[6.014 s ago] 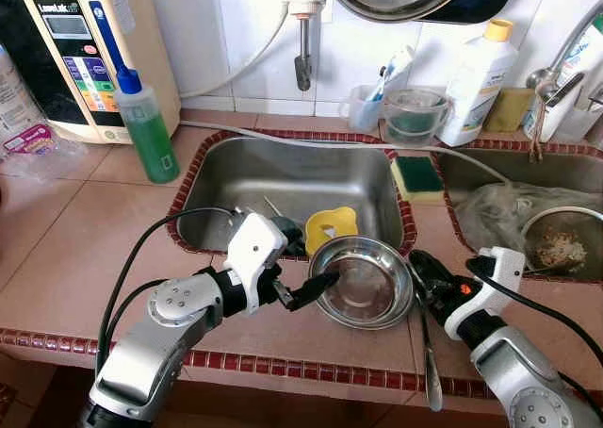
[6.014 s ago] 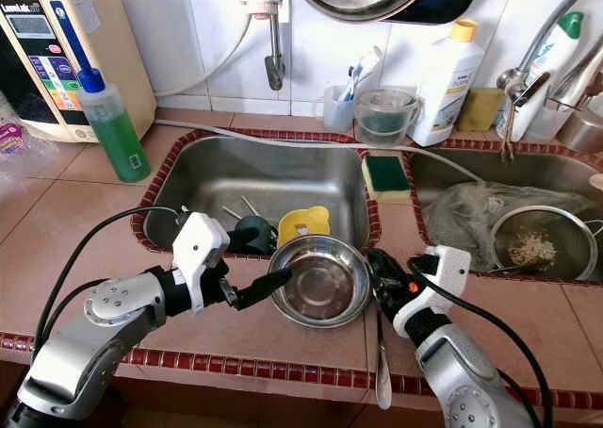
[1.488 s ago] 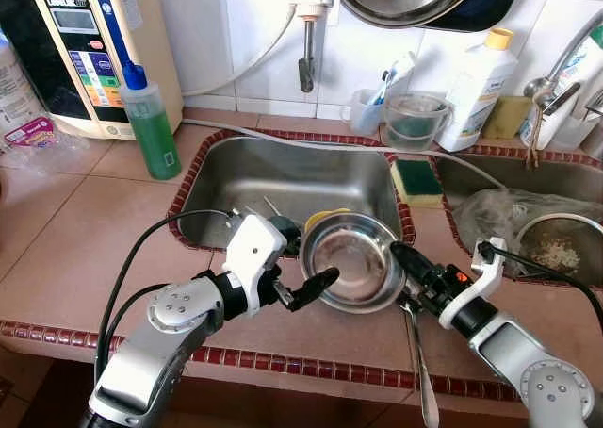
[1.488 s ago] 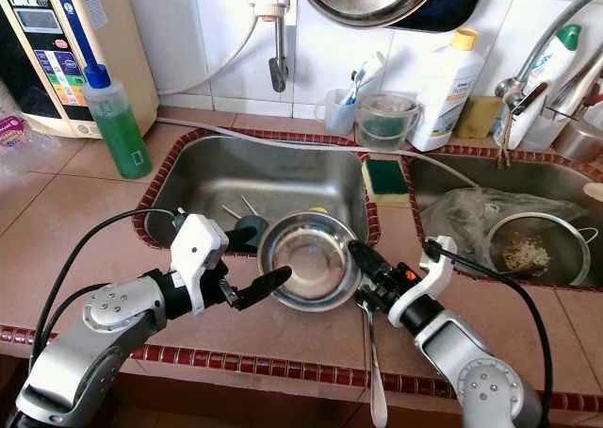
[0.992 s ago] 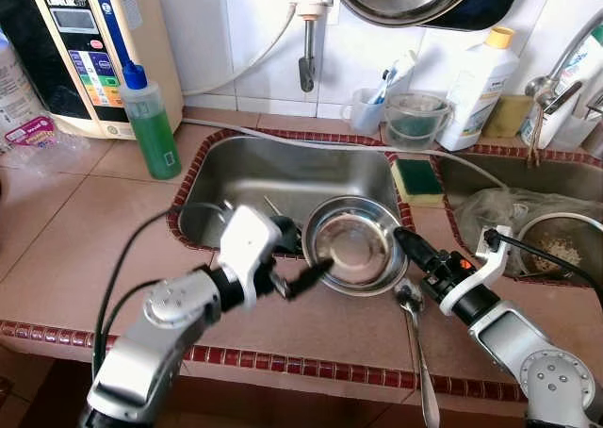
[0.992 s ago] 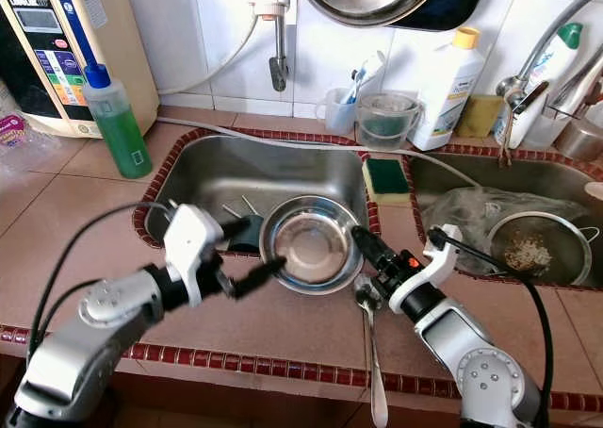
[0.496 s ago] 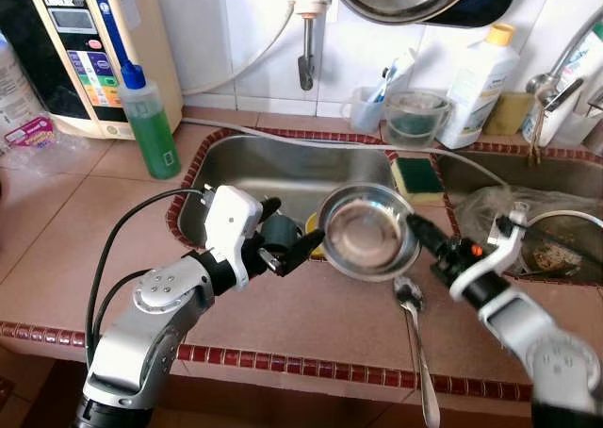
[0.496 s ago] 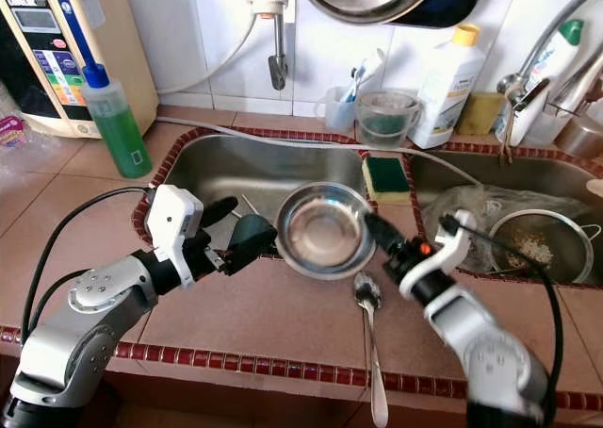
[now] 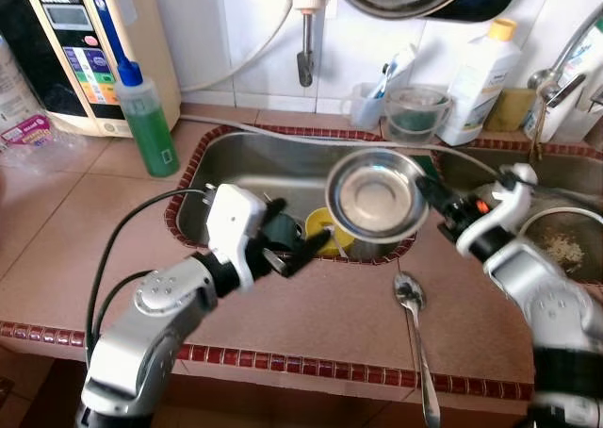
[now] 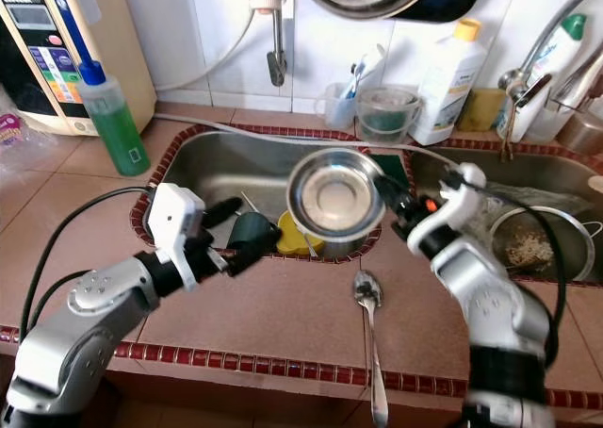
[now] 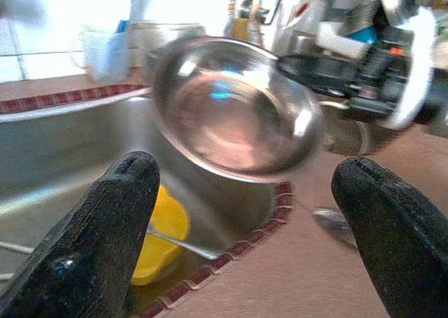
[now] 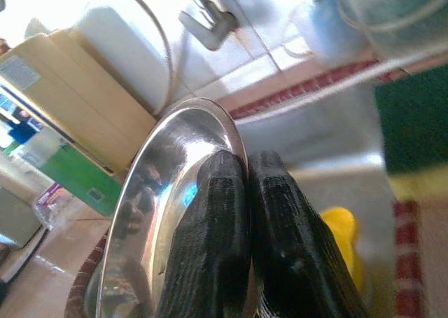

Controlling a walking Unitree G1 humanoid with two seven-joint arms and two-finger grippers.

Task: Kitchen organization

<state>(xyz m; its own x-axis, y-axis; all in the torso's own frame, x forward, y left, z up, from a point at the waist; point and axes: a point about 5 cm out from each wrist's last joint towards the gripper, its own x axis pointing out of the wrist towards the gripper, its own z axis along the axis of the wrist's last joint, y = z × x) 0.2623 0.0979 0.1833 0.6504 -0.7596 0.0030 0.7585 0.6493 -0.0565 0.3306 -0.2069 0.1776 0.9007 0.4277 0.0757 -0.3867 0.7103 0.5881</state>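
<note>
**Steel bowl held over the left sink basin**

Cream plastic housing of the water ioniser (image 9: 89,51) stands at the counter's back left corner; its top label is too blurred to read, and coloured buttons sit below the small screen. Just beside it stands a clear bottle of green liquid (image 9: 151,117) with a blue nozzle. The left gripper (image 9: 287,249) hovers at the near rim of the stainless sink (image 9: 236,178), its black fingers (image 11: 105,234) spread wide and holding nothing. A yellow plastic piece (image 9: 328,230) lies in the basin. The round, polished steel bowl (image 9: 377,194) is tilted above the basin's right edge, its rim pinched between the pressed-together fingers of the right gripper (image 12: 245,185). A metal spoon (image 9: 415,329) lies on the terracotta tile counter (image 9: 85,230), near its front edge.
</note>
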